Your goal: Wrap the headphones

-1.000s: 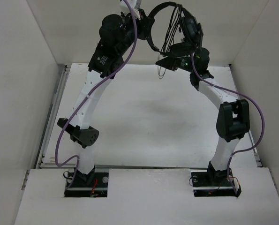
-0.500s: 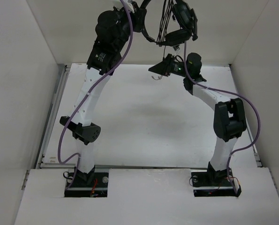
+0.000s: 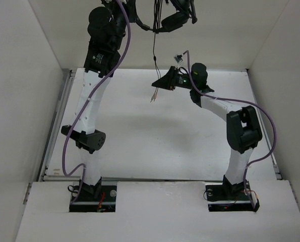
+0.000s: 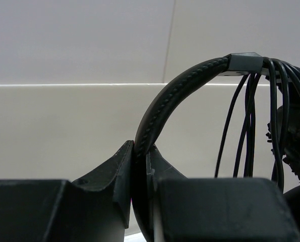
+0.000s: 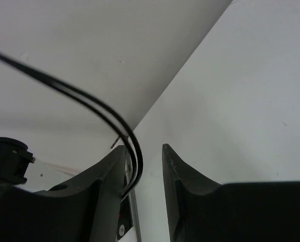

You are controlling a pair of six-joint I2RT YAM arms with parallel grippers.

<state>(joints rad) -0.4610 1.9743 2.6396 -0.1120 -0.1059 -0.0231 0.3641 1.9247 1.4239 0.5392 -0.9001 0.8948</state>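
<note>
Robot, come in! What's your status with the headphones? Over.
Left hand shut on headphones at the headband. Right hand open, cable passing loosely through. Nothing blocking.

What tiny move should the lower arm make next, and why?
Probably the right gripper closes on the cable for another turn over the headband. Loops already hang there, the left gripper clamps the headphones, and a tail with the plugs dangles loose below.

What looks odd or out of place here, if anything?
The left tool holds the headphones high by the headband. The cable is only partly looped over the headband: a loose strand hangs down through the open right tool, and its end dangles free below.
</note>
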